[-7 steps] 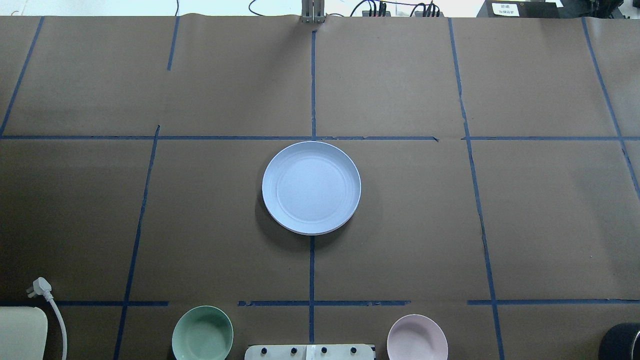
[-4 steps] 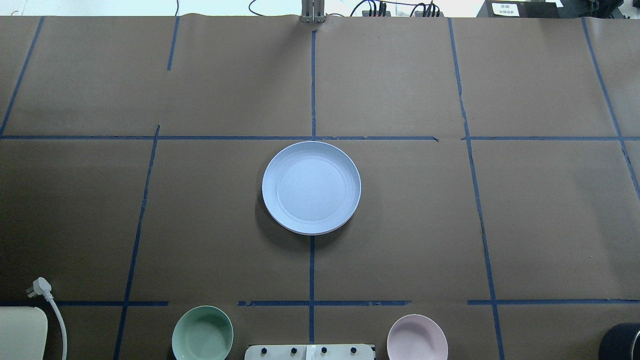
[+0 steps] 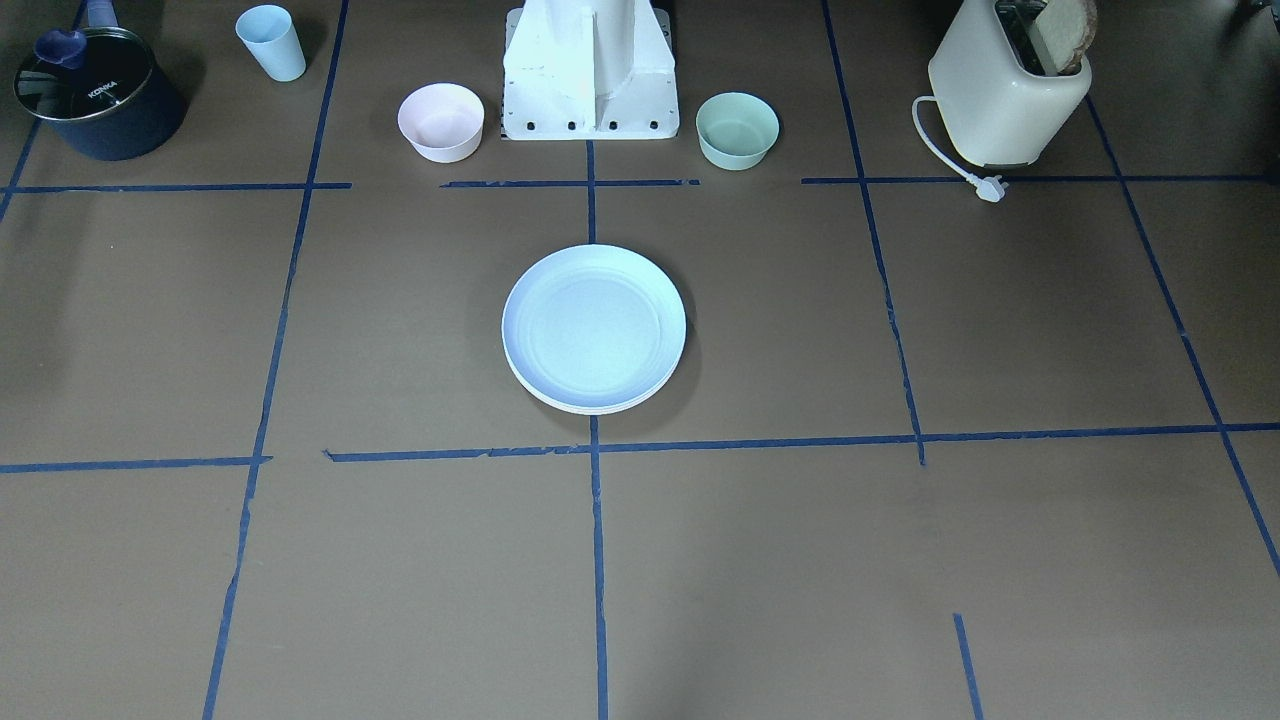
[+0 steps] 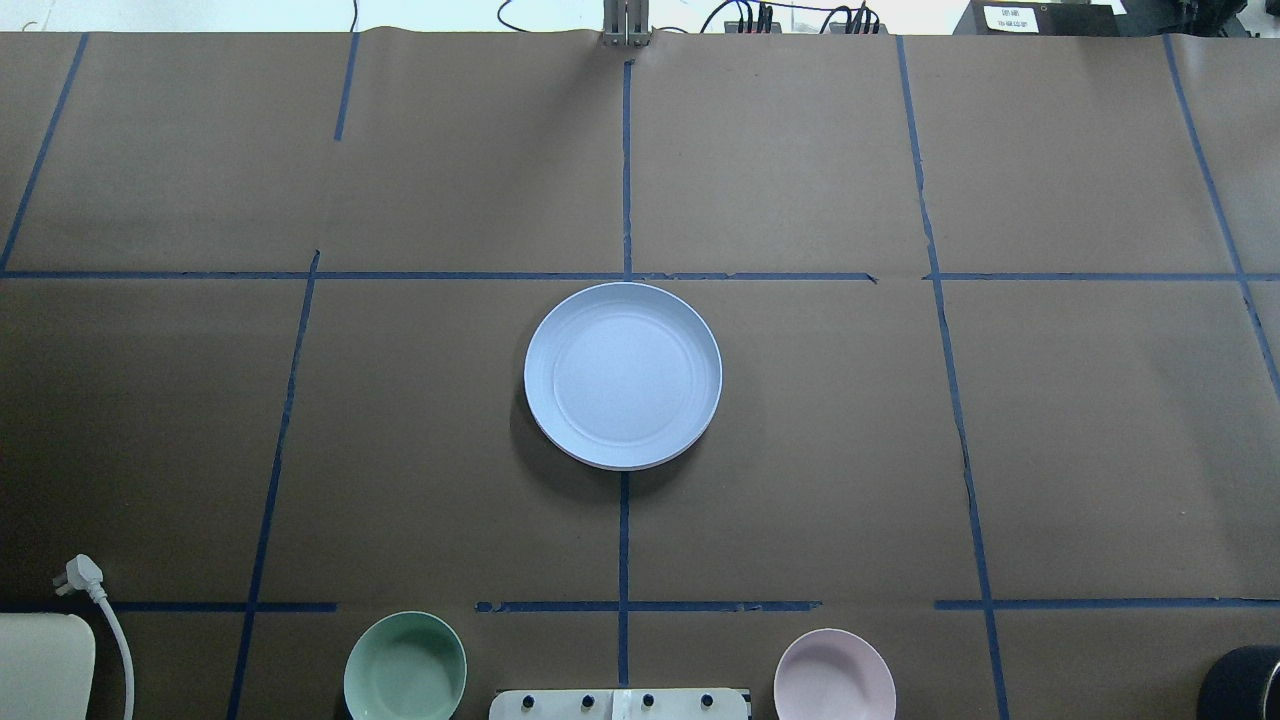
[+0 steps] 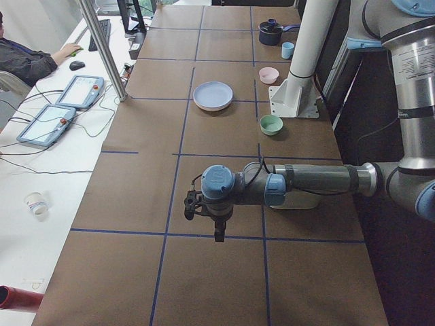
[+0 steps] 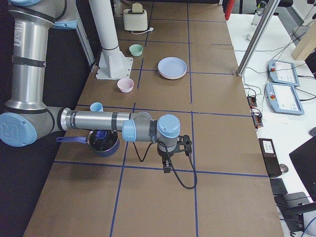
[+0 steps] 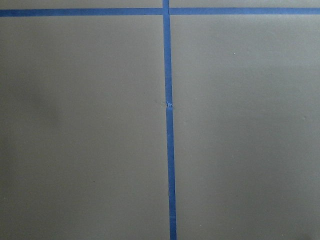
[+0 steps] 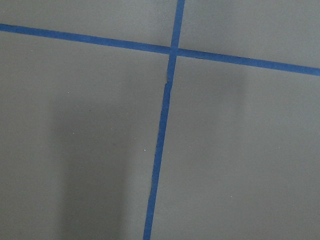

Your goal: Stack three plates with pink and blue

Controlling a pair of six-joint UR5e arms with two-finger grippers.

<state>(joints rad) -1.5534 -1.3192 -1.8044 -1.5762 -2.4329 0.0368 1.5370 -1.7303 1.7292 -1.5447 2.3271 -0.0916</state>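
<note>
A light blue plate (image 4: 622, 375) lies at the table's middle, on top of a stack; it also shows in the front-facing view (image 3: 594, 325). A thin pale rim (image 3: 590, 408) of a plate beneath shows at its near edge. A pinkish rim (image 5: 212, 107) shows under it in the exterior left view. The cream and pink plates are otherwise hidden. My left gripper (image 5: 217, 234) hangs over bare table far from the stack, seen only in the exterior left view. My right gripper (image 6: 168, 168) hangs likewise at the other end. I cannot tell if either is open.
A green bowl (image 3: 737, 128) and a pink bowl (image 3: 441, 120) flank the robot base (image 3: 590, 70). A light blue cup (image 3: 271, 42) and a dark pot (image 3: 95, 92) stand on my right. A toaster (image 3: 1005, 90) with a loose plug (image 3: 990, 187) stands on my left.
</note>
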